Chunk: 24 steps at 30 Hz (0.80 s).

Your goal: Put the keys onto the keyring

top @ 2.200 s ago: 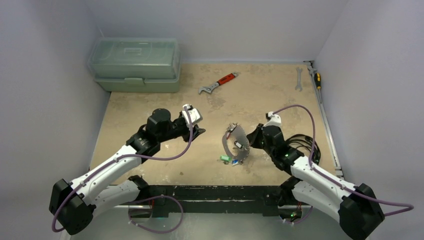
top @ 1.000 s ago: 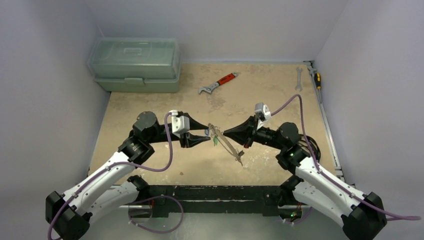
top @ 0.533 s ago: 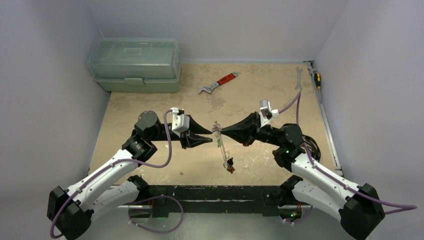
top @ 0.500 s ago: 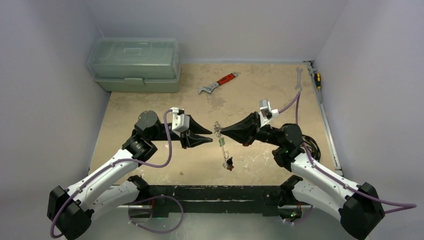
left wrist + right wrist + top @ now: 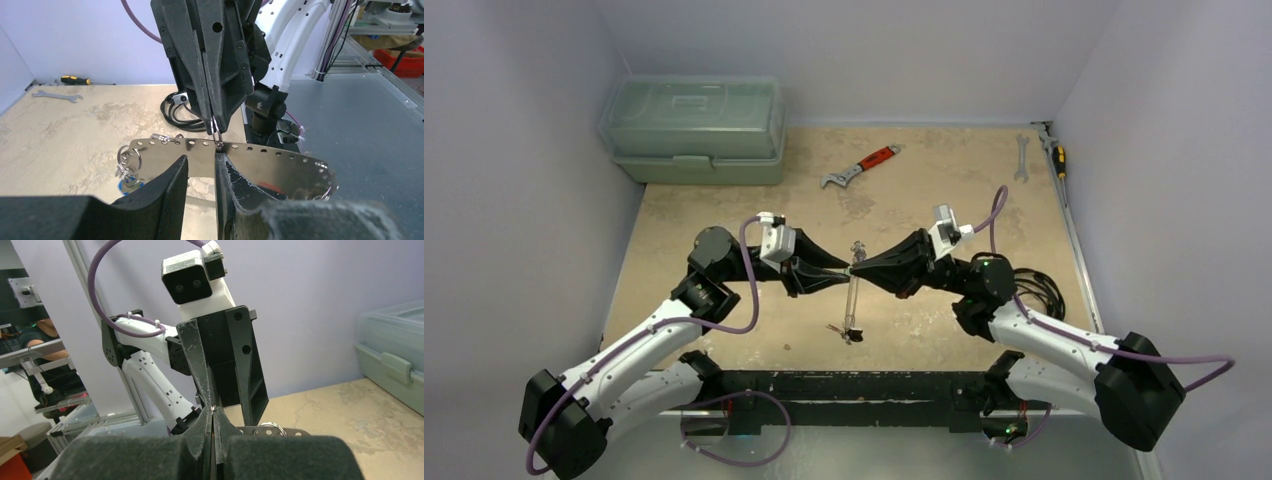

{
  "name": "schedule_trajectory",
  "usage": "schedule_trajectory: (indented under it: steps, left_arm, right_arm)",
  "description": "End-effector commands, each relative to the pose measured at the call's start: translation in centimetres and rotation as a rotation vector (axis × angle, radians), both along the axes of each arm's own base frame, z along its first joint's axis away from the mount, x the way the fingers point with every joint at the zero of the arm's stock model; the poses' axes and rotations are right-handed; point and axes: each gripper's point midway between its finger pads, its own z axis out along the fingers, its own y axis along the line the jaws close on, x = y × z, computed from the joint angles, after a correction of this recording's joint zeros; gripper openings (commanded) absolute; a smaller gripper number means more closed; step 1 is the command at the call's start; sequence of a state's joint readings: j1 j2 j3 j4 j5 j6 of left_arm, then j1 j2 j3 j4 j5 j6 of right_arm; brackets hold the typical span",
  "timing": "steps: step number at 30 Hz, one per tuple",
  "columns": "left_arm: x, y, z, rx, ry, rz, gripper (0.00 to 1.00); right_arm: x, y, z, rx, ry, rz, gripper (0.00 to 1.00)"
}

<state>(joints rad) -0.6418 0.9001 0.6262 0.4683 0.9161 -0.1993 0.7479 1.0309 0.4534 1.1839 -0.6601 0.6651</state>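
The keyring is a large shiny oval metal loop with holes along its rim. It hangs edge-on above the table between both grippers. Keys dangle at its lower end. My right gripper is shut on a small split ring at the keyring's top edge, also seen in the right wrist view. My left gripper faces it, jaws a little apart. In the left wrist view the keyring lies across its fingertips. Small rings and a blue-tagged key hang at the keyring's left end.
A green toolbox stands at the back left. A red-handled wrench lies at the back middle. A silver spanner and a screwdriver lie at the back right. Black cables coil by the right arm.
The right gripper lifted the keyring off the table to the middle, and it now hangs straight down. The left gripper moved in until its fingertips meet the keyring's top.
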Motion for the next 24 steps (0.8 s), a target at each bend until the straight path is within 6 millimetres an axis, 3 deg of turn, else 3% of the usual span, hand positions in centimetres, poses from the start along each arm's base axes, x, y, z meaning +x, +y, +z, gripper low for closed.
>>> schedule_trajectory:
  steps: [1,17,24]
  left_arm:
    - [-0.7,0.2,1.3,-0.047,-0.035,-0.031,0.24]
    - [-1.0,0.3,2.0,-0.062,-0.014,-0.037,0.31]
    - [-1.0,0.2,2.2,-0.075,0.000,-0.046,0.27]
  right_arm:
    - [-0.8,-0.8,3.3,0.140,-0.070,-0.009,0.00]
    - [-0.5,-0.6,2.5,0.119,-0.069,-0.028,0.00]
    - [-0.6,-0.4,2.3,0.108,-0.071,-0.019,0.00]
